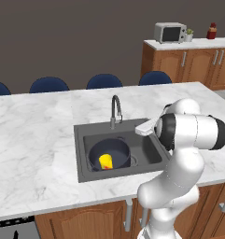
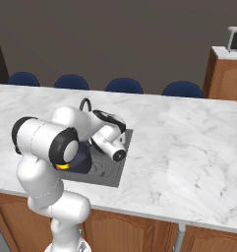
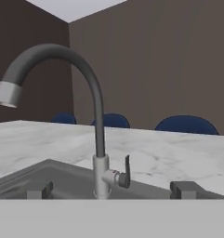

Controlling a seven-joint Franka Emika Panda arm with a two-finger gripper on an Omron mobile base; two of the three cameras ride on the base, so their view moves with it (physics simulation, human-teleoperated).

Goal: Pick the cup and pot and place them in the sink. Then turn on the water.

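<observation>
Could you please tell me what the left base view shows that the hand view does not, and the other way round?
Left base view: the pot sits in the sink with the cup inside it, and a microwave stands on a far cabinet. Hand view: the faucet's side lever shows close up, with the two finger tips of the gripper standing wide apart low on either side of it, and the spout end is dry. Both: the faucet, the marble counter and the blue chairs behind it.
</observation>
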